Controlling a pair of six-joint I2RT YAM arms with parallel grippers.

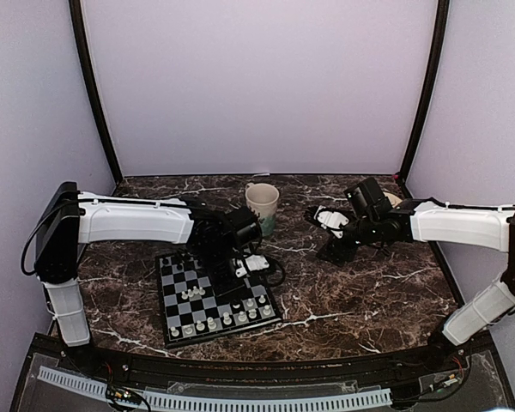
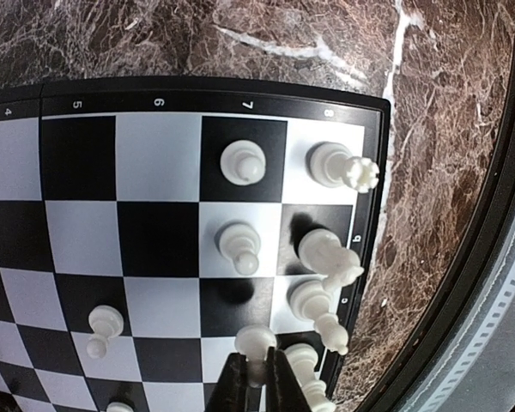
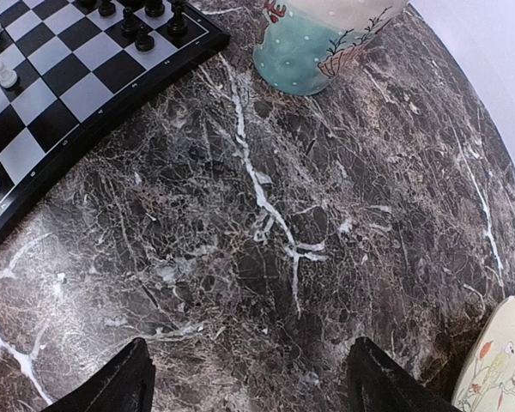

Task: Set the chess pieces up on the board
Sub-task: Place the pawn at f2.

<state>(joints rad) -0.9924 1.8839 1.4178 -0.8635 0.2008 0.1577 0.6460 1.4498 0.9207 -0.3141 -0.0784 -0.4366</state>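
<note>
Pale lavender back wall [image 1: 257, 86] filled upper half of overhead frame; matching side walls [image 1: 26, 129] closed in left and right. Two black curved poles [image 1: 94, 94] ran down at corners. Dark white-veined marble tabletop [image 1: 360, 292] spread across centre. White perforated strip [image 1: 240, 400] lined bottom edge. Light was soft, even.

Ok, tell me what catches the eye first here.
The left gripper is shut on a white pawn over the board, beside a column of white pieces. A patterned mug stands behind the board, and the right gripper hangs open over the marble table.
</note>
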